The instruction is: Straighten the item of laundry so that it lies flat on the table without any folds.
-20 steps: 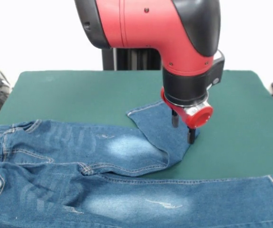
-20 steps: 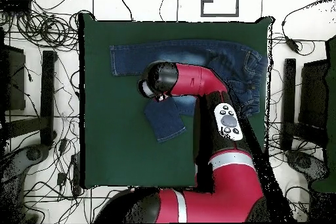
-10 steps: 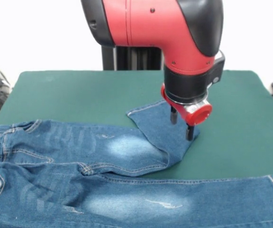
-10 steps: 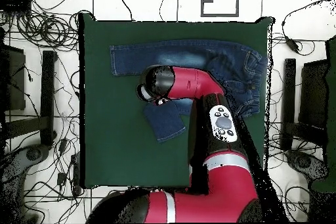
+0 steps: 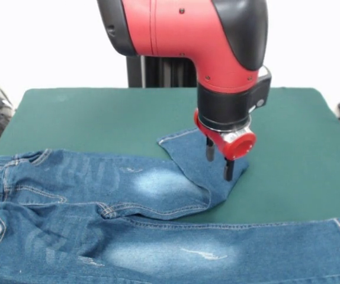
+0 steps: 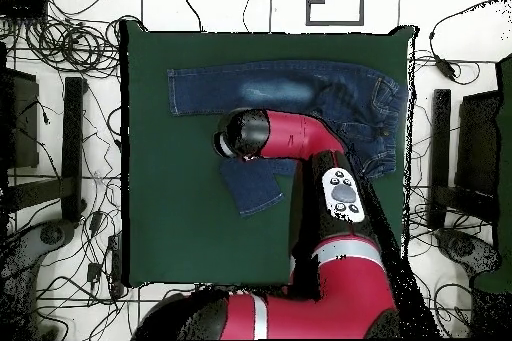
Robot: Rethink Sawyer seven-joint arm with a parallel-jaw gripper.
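Jeans (image 5: 99,219) on the green table (image 5: 87,118), front view: waistband at left edge, one leg running flat along the near side to the right, other leg folded back at the knee so its hemmed end (image 5: 202,160) angles toward the far side, mid-table. Gripper (image 5: 218,161) sits over that folded end, fingers (image 5: 228,170) spread, nothing held, tips at or just above the denim; contact unclear.

Open tool (image 5: 218,160) hovers over jeans' (image 5: 99,219) folded leg.
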